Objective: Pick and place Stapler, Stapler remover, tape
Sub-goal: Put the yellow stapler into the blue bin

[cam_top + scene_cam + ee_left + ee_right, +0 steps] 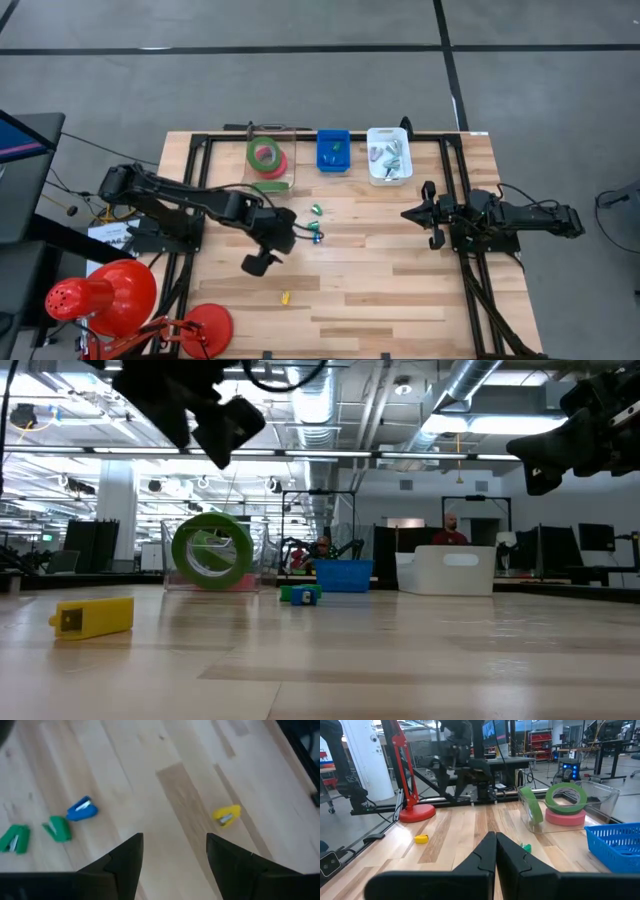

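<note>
Currently the left end effector (262,262) is hovering with fingers parted and empty above the tabletop (400,290), near a yellow stapler (226,815); a skewed descent could knock it aside. Tape rolls (265,155) are sitting in a clear tray (290,175). Blue (81,809) and green (57,828) pieces, possibly removers, are crowding nearby. The right end effector (408,213) is waiting pinched closed.

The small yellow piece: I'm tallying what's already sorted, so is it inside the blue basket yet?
No, the small yellow piece lies alone on the bare wooden table, far from the blue basket at the back edge.
</note>
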